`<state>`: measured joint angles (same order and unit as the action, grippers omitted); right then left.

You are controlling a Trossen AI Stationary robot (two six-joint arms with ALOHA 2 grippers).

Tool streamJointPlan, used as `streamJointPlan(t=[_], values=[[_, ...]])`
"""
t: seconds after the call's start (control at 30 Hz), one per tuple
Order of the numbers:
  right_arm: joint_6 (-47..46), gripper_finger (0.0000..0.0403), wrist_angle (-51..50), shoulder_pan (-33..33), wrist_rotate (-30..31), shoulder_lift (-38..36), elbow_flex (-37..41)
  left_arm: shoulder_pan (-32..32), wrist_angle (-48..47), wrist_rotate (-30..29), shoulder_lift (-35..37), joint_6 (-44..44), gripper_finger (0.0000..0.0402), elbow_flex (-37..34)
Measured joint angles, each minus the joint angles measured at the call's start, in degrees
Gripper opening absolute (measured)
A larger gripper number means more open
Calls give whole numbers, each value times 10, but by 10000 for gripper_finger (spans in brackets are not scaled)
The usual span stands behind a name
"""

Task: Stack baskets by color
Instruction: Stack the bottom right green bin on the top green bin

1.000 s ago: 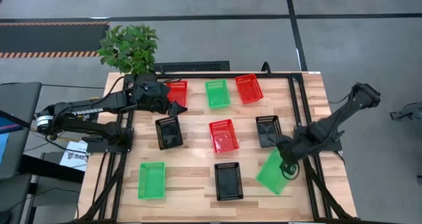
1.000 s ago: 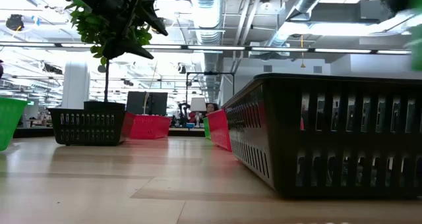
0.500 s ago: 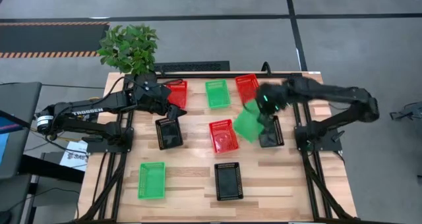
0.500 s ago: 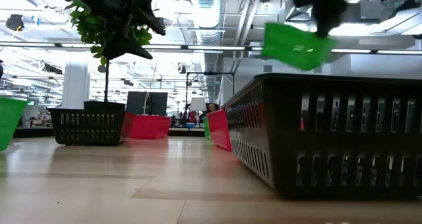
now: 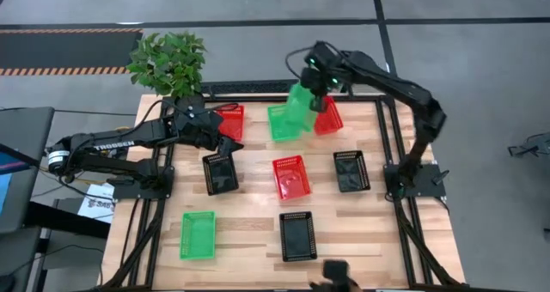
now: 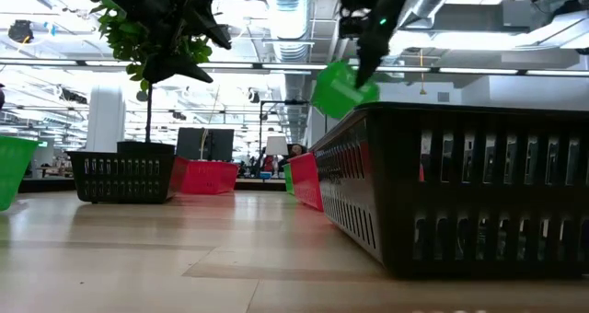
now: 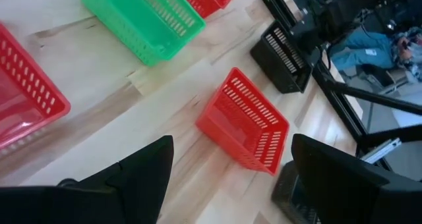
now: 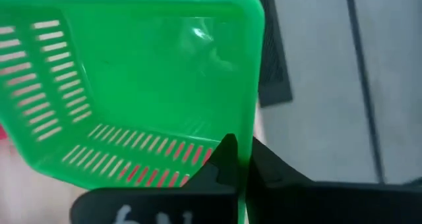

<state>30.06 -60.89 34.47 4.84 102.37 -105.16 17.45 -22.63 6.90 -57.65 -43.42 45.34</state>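
My right gripper is shut on a green basket and holds it in the air, tilted, over the table's far middle. Just below it a second green basket rests on its base. A third green basket sits near left. Red baskets stand at the far left, far right and centre. Black baskets rest on the wood. My left gripper hovers open beside the far-left red basket, holding nothing. My right gripper pinches one side wall of the green basket at its rim, a little way from a corner. One finger is inside the basket and the other is outside. The fingers slant downward, and the basket hangs tilted, clear of everything.
A potted green plant stands at the far left corner. Black rails run along the table's left and right sides. Bare wood lies between the near baskets. A dark object pokes in at the near edge.
My right gripper has swung from the table's near right across to the far middle and risen, rolling its wrist. The green basket has gone with it, lifted clear, from beside the near black basket to above the far green one.
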Motion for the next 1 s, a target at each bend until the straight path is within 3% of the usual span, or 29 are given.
streamJointPlan(t=[0.3,0.47,0.7,1.0], values=[[153,18,8,25,-59,142,-111,0,0,-40,0,-79,297,0],[201,14,-42,27,-84,186,-138,0,0,-61,0,-102,297,0],[225,35,-60,22,-109,208,-140,0,0,-85,0,-117,297,0],[215,17,-35,19,-115,179,-140,0,0,-103,0,-127,297,0]])
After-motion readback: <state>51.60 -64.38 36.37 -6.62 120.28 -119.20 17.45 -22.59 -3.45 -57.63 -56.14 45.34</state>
